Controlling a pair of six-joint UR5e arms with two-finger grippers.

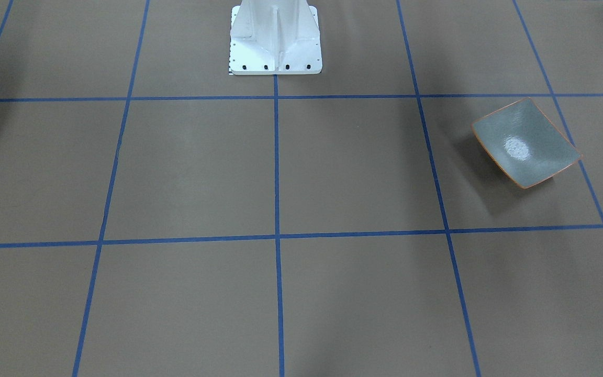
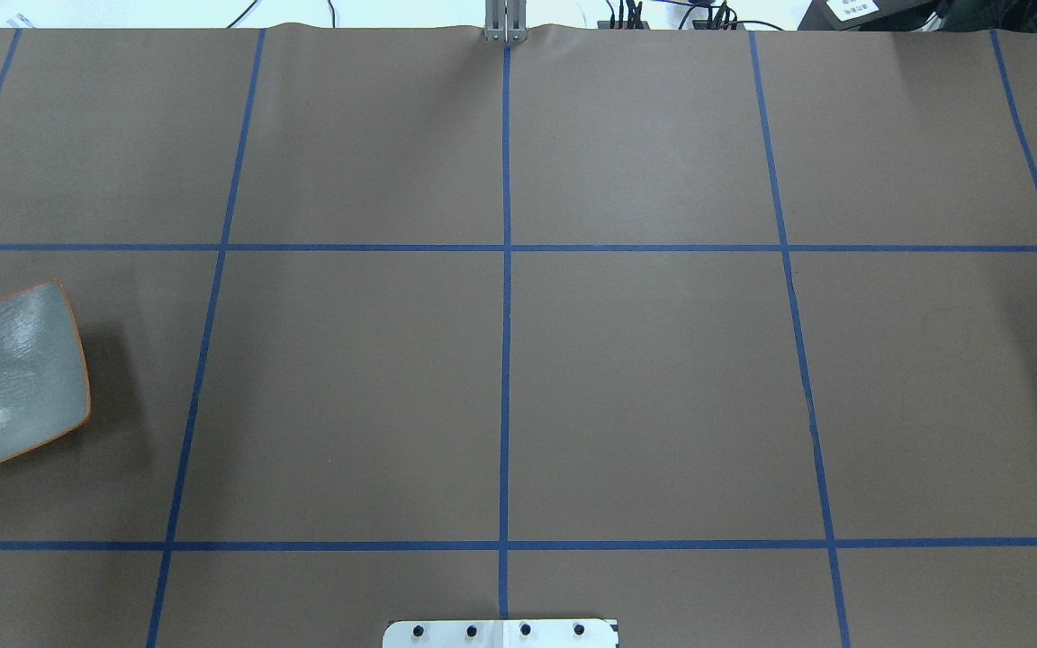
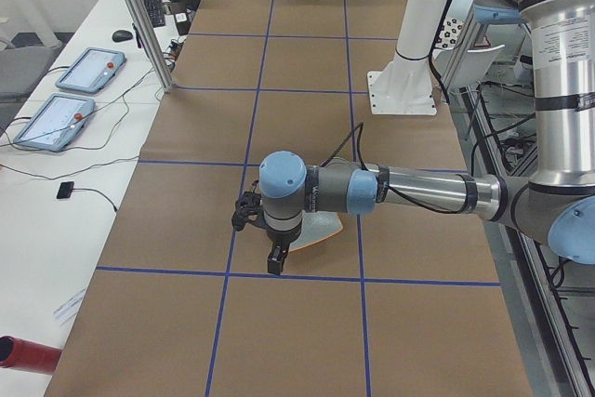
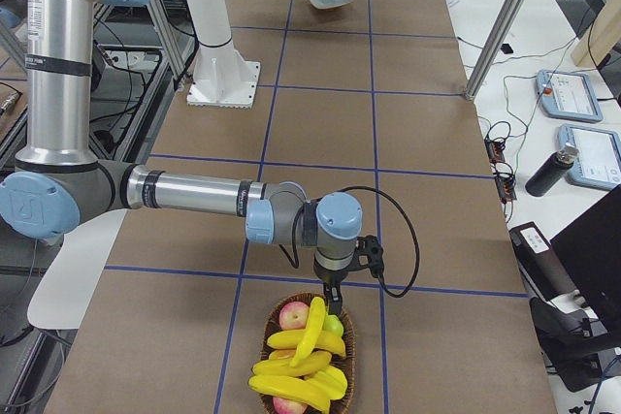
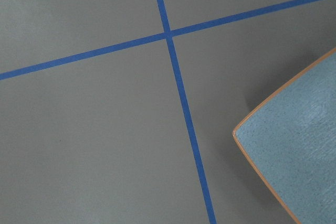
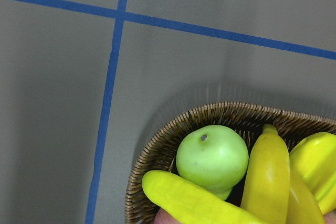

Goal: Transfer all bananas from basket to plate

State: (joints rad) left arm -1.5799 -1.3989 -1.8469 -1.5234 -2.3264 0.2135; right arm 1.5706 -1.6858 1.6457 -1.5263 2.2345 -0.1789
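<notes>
Several yellow bananas (image 4: 296, 366) lie piled in the wicker basket (image 4: 349, 336) at the table's near end in the exterior right view. The right wrist view shows one banana (image 6: 270, 171) and another (image 6: 194, 200) beside a green apple (image 6: 212, 156) inside the basket rim (image 6: 157, 145). My right gripper (image 4: 334, 300) hangs just above the basket's far edge; I cannot tell whether it is open or shut. The grey-green plate (image 1: 525, 142) with its orange rim holds nothing. My left gripper (image 3: 276, 265) hovers over the plate's (image 3: 323, 228) near edge, its state unclear. The left wrist view catches one plate corner (image 5: 299, 140).
Red apples (image 4: 293, 315) share the basket. The white robot pedestal (image 1: 275, 39) stands at the table's middle back. Beside the table are two tablets (image 3: 88, 70), a metal post (image 3: 139, 20) and a red cylinder (image 3: 23, 353). Blue tape lines grid the brown table.
</notes>
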